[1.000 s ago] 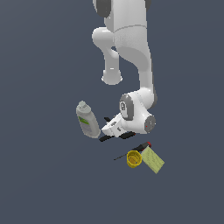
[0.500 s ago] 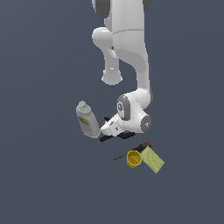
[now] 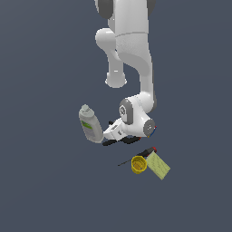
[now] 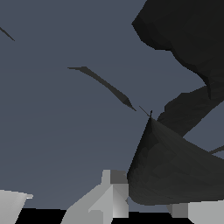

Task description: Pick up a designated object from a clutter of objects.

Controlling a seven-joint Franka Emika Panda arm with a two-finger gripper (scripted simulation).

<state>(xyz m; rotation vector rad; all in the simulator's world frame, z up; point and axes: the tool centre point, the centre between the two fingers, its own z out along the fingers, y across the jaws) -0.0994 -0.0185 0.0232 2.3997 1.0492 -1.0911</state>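
Though most of the black spring clamp (image 3: 118, 142) is hidden beneath the arm's wrist, I can place it on the worktop (image 3: 50, 181) directly under the gripper (image 3: 113, 134), its dark handles showing just beside the white bottle (image 3: 90, 124) and running toward the exterior view's right. In the wrist view the clamp (image 4: 175, 166) fills the frame as large black masses close to the pale fingers (image 4: 105, 197); I cannot tell from either view whether the fingers are spread or already pinching it. My judgement on handling: a light, rigid plastic-and-steel piece, stiff along the handles, smooth enough to slip, and long enough to swing if taken near one end. I would take hold across the thick body near the pivot, where the handles meet the rounded jaws, rather than on one thin handle. Further toward the exterior view's right lie the yellow cup (image 3: 138, 164), the pale yellow box (image 3: 158, 165) and the thin tool (image 3: 136, 156), near one another and apart from the clamp. Against the earlier frames, little visibly differs: the arm has shifted a little to the exterior view's left, still low over the clamp, and the bottle, cup and box sit where they were, so the motion is very slight.
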